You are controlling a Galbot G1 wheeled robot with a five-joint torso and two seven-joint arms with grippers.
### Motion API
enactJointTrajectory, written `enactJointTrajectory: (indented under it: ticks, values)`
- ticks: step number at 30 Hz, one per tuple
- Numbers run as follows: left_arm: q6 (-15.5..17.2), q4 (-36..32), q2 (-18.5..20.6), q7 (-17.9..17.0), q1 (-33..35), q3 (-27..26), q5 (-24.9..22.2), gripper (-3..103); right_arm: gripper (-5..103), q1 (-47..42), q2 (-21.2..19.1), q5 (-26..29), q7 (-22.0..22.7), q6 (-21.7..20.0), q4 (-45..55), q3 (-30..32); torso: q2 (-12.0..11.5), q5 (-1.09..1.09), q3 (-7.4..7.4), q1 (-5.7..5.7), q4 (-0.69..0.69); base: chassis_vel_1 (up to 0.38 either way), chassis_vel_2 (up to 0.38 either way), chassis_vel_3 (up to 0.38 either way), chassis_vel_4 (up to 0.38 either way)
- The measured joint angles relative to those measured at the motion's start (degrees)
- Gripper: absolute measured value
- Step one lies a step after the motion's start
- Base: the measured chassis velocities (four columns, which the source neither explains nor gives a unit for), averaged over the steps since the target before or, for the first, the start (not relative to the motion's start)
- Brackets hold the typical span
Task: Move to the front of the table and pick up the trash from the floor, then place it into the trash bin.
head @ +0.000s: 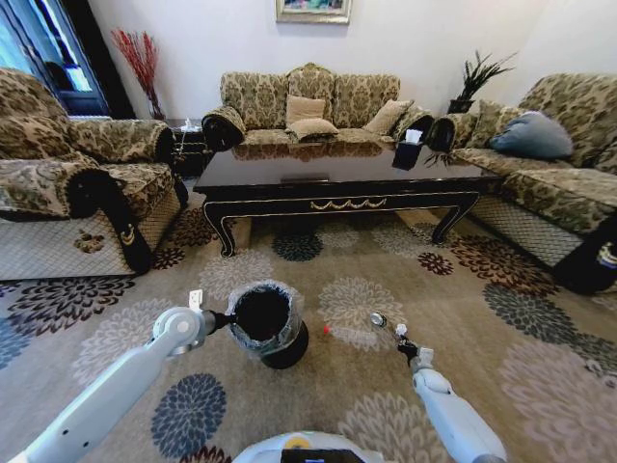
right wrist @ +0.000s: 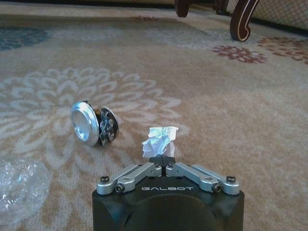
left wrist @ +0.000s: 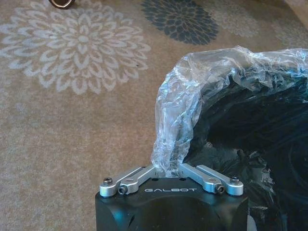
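The black trash bin [head: 265,323] with its clear liner stands on the patterned floor [head: 463,318] in front of the dark table [head: 289,166]. My left gripper [head: 218,319] is shut on the liner at the bin's rim [left wrist: 166,166]. Low over the carpet, my right gripper [head: 406,344] is shut on the crumpled white wrapper [right wrist: 159,140]. Just left of the wrapper lies the silvery round piece [right wrist: 90,123] [head: 378,319], also seen near the right gripper. The clear bottle [right wrist: 21,190] rests on the carpet, its red cap [head: 326,330] beside the bin.
Patterned sofas ring the table: one on the left [head: 67,183], one at the back [head: 308,106], one on the right [head: 549,174]. A curved table leg [right wrist: 240,24] stands beyond the right gripper. Open carpet stretches between bin and table.
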Motion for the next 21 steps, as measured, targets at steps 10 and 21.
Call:
enactJointTrajectory:
  ticks: [10, 21]
  values:
    - [0.0, -0.82, -0.61, 0.21, 0.81, 0.33, 1.22, 0, 0, -4.33, -1.59, 1.56, 1.06, -1.07, 8.13, 1.53, 0.0, 0.01, 0.0, 0.0, 0.0, 0.0, 0.0, 0.0, 0.0]
    - [0.01, -2.01, -1.68, -0.16, 0.51, 2.68, 2.8, 0, 0, -19.28, -3.25, 1.06, 1.61, -0.07, 34.41, 6.41, 0.0, -0.01, -0.01, 0.0, -0.01, 0.0, 0.0, 0.0, 0.0]
